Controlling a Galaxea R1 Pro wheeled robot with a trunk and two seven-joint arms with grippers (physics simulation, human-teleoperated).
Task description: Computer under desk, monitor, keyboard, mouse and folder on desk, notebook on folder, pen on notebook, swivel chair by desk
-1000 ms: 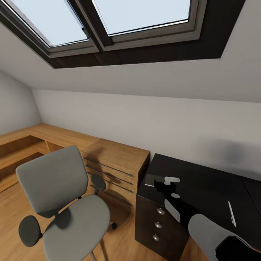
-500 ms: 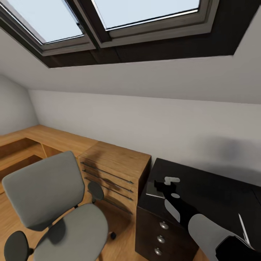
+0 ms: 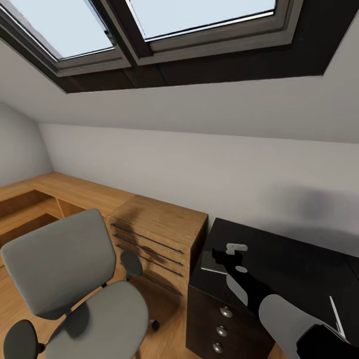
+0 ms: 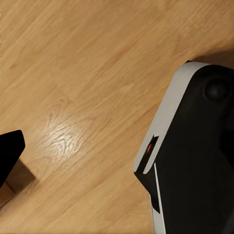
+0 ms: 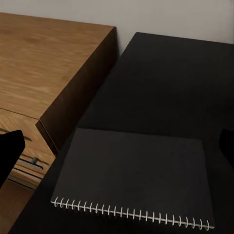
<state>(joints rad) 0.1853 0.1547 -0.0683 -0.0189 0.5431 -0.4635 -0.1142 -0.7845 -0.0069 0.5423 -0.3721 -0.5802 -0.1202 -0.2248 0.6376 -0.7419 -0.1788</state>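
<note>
My right arm (image 3: 279, 314) reaches out over the black desk (image 3: 279, 259). Its gripper (image 3: 227, 257) is at the near left corner of the desk top. Its fingers are open. Right under the gripper, a little to its left, lies the thin grey notebook (image 3: 212, 263). Far off to the gripper's right, near the edge of my view, lies the white pen (image 3: 335, 312). Below the gripper are dark drawers with round silver knobs (image 3: 226, 311). To its left stands a light wood cabinet (image 3: 159, 234). Further left and lower is the grey swivel chair (image 3: 75, 289). High above are skylights (image 3: 149, 25).
</note>
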